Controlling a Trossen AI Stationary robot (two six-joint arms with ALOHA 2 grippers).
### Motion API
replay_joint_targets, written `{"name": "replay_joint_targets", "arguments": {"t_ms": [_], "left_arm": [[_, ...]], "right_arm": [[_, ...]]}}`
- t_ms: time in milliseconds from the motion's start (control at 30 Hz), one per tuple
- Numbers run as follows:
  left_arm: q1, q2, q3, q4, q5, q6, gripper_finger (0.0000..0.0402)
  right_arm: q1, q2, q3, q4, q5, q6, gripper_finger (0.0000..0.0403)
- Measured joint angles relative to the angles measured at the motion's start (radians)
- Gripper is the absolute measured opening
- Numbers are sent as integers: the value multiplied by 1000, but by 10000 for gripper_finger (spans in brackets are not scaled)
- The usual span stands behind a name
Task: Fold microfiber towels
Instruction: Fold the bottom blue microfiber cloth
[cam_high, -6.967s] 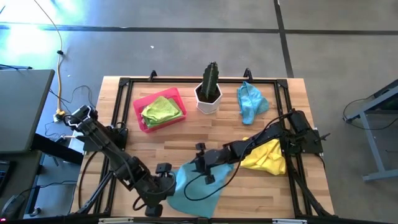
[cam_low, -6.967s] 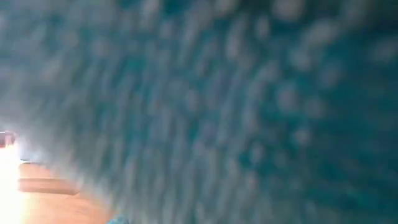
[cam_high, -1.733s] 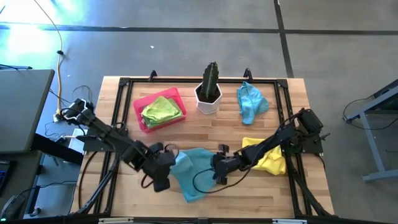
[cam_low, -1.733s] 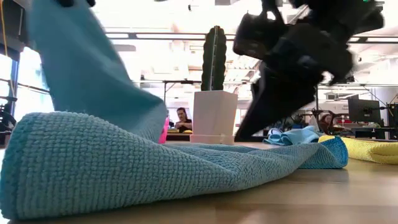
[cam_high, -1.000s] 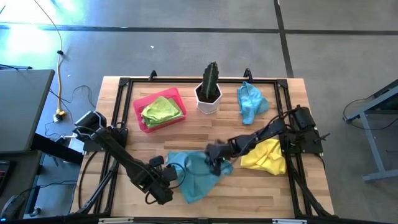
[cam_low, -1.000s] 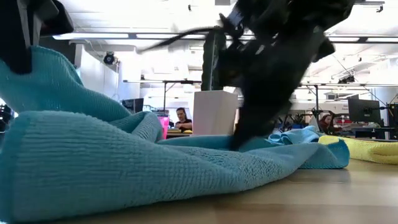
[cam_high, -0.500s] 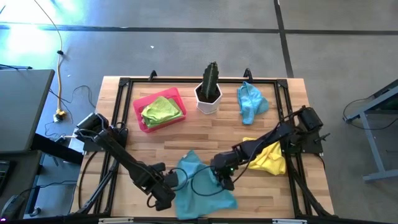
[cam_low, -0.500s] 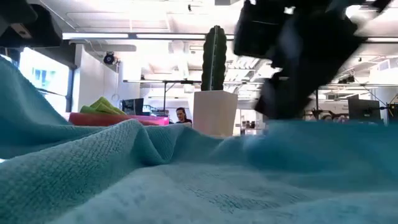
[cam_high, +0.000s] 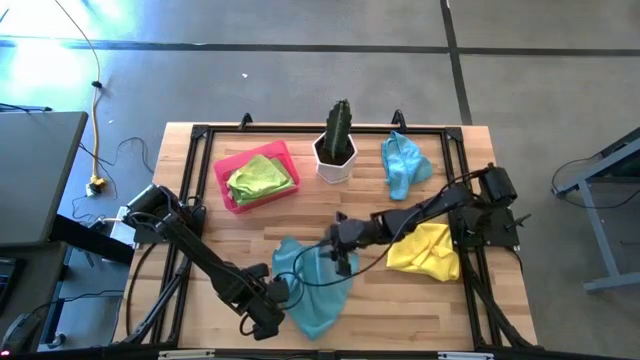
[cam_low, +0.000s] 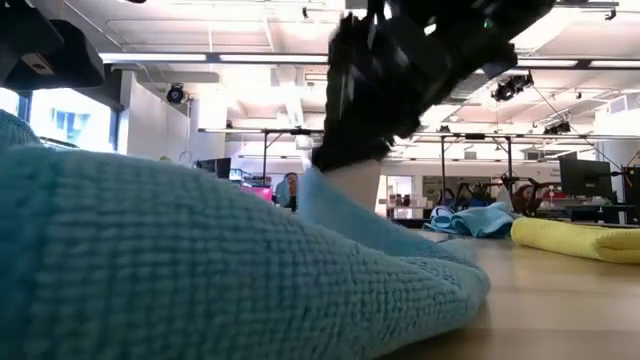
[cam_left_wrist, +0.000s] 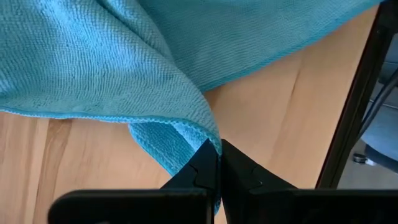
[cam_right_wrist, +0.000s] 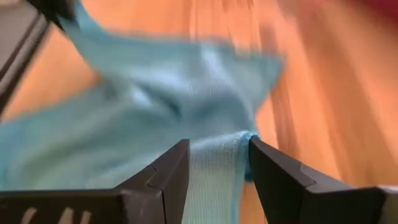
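Across the slatted wooden table (cam_high: 300, 215), well in front of the white-potted cactus (cam_high: 337, 142), a nubby light blue towel (cam_high: 312, 285) lies crumpled and looped; the left gripper (cam_high: 272, 299) pinches its near hemmed corner tight; the right gripper (cam_high: 338, 250) sits part open around a fold at its far edge; beside the cactus, a rigid pink tray (cam_high: 226, 187) holds a rumpled lime green towel (cam_high: 260, 177); a limp yellow towel (cam_high: 427, 251) lies well apart.

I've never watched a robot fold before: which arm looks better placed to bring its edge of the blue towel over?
Probably the right. The right gripper sits part open around the blue towel's far edge, above the table, while the left gripper pins the near corner low, like an anchor.
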Motion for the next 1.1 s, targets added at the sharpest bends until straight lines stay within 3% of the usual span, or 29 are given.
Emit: {"name": "replay_joint_targets", "arguments": {"t_ms": [133, 300, 533, 767, 1100], "left_arm": [[-2, 0, 0, -4, 3, 0, 0], [-3, 0, 0, -4, 5, 0, 0], [-2, 0, 0, -1, 0, 0, 0], [-2, 0, 0, 0, 0, 0, 0], [-3, 0, 0, -2, 5, 9, 0]], "right_arm": [[-17, 0, 0, -236, -99, 57, 156], [-9, -4, -1, -415, -61, 69, 156], [-23, -19, 11, -273, 10, -25, 156], [-83, -19, 155, -231, 112, -167, 156], [-143, 129, 256, -88, -137, -312, 171]]}}
